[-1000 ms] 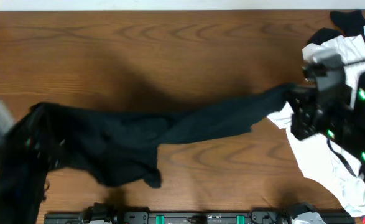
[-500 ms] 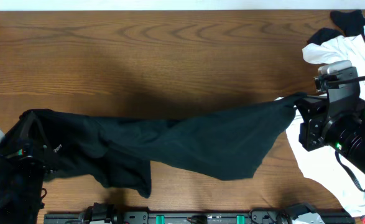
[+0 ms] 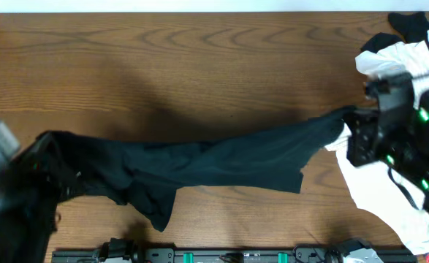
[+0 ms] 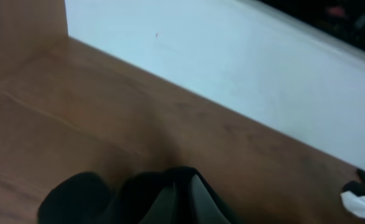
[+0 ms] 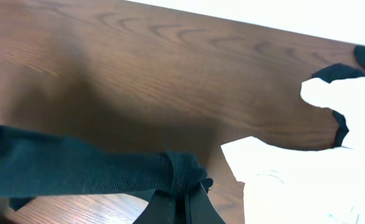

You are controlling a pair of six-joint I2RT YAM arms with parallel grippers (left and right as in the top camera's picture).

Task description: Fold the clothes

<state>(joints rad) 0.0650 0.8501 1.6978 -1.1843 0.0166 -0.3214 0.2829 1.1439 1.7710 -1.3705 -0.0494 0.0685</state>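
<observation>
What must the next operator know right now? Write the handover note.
Left claw: shut on one end of the black shirt.
Right claw: shut on the other end, beside the white garment.
Shirt: strung between the claws across the table, bunched, one part hanging at the near side.
White garment: heaped at the table's right edge, not held.
Done: shirt gripped at both ends; no fold made.
Left: spread it flat, fold it, then the white garment.
</observation>
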